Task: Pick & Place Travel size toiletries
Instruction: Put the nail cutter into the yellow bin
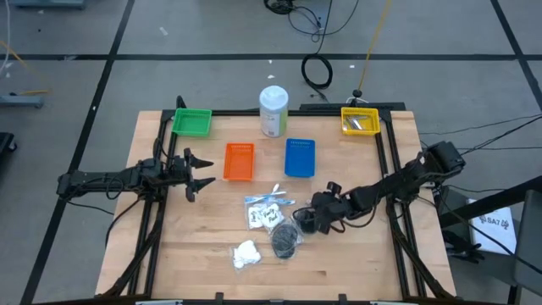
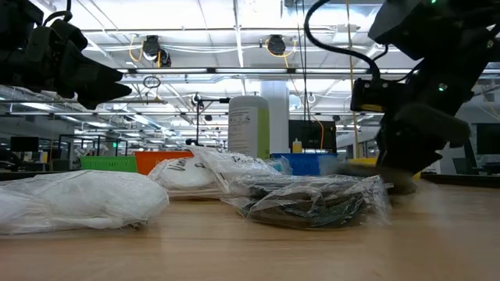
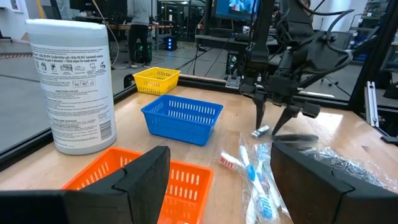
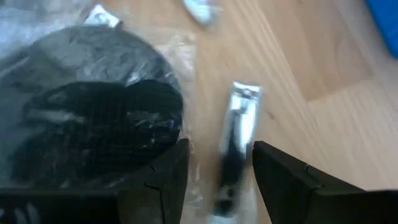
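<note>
A slim silvery stick (image 4: pixel 238 134), a nail clipper, lies flat on the wood. My right gripper (image 4: pixel 217 186) slants down over it, open, with one finger on each side and apart from it. A dark grey round puff in a clear sachet (image 4: pixel 93 118) lies right beside it. From above, the right gripper (image 1: pixel 306 222) stands at the right of the pile: clear sachets (image 1: pixel 267 207), the dark puff (image 1: pixel 284 239) and a white fluffy wad (image 1: pixel 246 252), all resting on the table. My left gripper (image 1: pixel 199 169) waits open and level at the left.
Four small trays stand on the far half of the table: green (image 1: pixel 191 122), orange (image 1: pixel 239 161), blue (image 1: pixel 300 158) and yellow (image 1: pixel 359 120). A tall white bottle (image 1: pixel 273 110) stands between green and yellow. Bare wood lies along the near edge.
</note>
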Controlling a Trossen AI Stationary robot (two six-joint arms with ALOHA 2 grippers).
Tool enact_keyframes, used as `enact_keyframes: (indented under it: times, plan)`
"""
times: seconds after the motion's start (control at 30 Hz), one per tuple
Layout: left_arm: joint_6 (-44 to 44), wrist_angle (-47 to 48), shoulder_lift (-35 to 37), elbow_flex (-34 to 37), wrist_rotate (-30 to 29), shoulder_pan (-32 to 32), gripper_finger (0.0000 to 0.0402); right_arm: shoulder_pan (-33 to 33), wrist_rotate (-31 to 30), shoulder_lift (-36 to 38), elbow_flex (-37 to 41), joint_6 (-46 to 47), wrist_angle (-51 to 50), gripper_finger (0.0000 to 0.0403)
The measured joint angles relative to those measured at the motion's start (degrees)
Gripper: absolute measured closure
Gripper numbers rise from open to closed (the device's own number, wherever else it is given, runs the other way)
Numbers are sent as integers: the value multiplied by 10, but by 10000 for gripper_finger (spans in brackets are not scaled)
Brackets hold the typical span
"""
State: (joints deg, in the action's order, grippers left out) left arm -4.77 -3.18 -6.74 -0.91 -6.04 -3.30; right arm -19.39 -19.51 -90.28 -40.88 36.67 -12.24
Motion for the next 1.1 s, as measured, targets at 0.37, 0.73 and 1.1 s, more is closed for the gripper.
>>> enact_keyframes:
  times: [0.37,0.73,1.1]
  plan:
    - [0,0,0,0,0,0,128,11,-4,5,-1,1,-74,236]
    - [0,0,0,0,0,0,128,40,2,4,0,-46,-49,237]
    - [0,0,0,0,0,0,128,44,46,8,2,-45,-24,303]
